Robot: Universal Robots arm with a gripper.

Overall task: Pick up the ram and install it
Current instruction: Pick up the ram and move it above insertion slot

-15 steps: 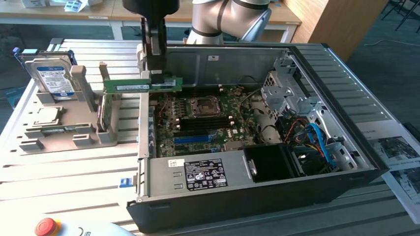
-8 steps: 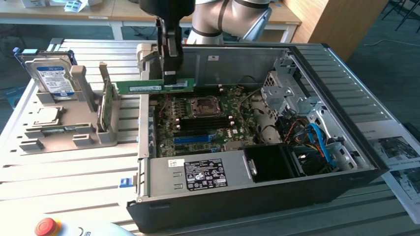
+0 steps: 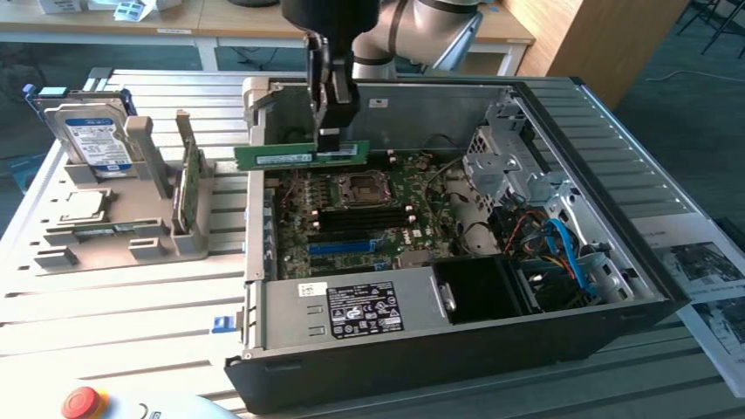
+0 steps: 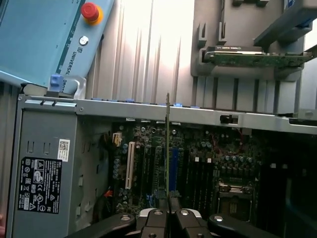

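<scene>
The end effector (image 3: 330, 141) pinches one ram (image 3: 291, 157) above the open case (image 3: 466, 358), close by one edge; one more green stick (image 3: 188, 185) stands outside

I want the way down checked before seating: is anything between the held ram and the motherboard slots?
Nothing visible is. The gripper, jaws shut on the ram, holds it over the open case, above the motherboard. The dark slots lie bare, and the cables sit off toward the exterior view's right.

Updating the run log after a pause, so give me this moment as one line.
gripper: shut on ram | ram: in air over motherboard, not slotted | case: open
</scene>
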